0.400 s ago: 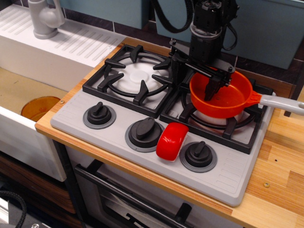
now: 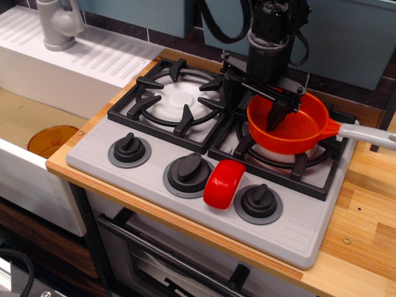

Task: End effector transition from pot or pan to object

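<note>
My gripper hangs over the left rim of the orange saucepan, which sits on the right-hand burner grate with its long pale handle running off to the right over the wooden counter. One thin finger dips inside the pan by its near-left wall, the other stands outside the rim on the stove's middle, so my fingers are spread with the pan wall between them and not squeezed onto it, as far as I can judge from this angle. That stance suits a hand done with the pan. The thing I want next, the glossy red block, lies on the grey front panel, wedged between the middle knob and the right knob, just beside both. I reckon I must lift clear of the rim first, then travel forward and down toward it, minding those knobs.
</note>
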### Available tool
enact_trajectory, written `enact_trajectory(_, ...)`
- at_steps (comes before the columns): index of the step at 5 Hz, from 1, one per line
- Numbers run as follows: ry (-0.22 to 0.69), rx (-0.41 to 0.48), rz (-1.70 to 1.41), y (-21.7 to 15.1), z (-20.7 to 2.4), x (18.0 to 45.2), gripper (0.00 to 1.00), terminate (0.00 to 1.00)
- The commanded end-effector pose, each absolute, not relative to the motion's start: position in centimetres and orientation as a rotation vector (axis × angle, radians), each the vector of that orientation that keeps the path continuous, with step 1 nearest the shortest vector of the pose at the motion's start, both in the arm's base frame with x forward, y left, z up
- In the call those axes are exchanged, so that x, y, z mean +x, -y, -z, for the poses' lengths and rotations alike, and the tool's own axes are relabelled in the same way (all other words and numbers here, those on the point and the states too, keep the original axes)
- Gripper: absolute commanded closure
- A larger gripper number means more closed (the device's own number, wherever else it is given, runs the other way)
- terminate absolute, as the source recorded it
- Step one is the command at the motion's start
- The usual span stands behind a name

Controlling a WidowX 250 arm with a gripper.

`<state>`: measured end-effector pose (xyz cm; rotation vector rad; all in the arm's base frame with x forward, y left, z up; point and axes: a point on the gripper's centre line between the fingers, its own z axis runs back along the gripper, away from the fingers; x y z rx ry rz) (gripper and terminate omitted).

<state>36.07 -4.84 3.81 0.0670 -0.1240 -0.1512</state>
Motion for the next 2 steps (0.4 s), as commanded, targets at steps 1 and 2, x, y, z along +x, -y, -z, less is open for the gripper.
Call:
enact_trajectory(1, 0.119, 0.071, 0.157, 6.1, -8.5, 35.5, 0.00, 0.00)
enact_trajectory(2, 0.074, 0.072, 0.157, 6.5, -12.0, 35.8, 0.00, 0.00)
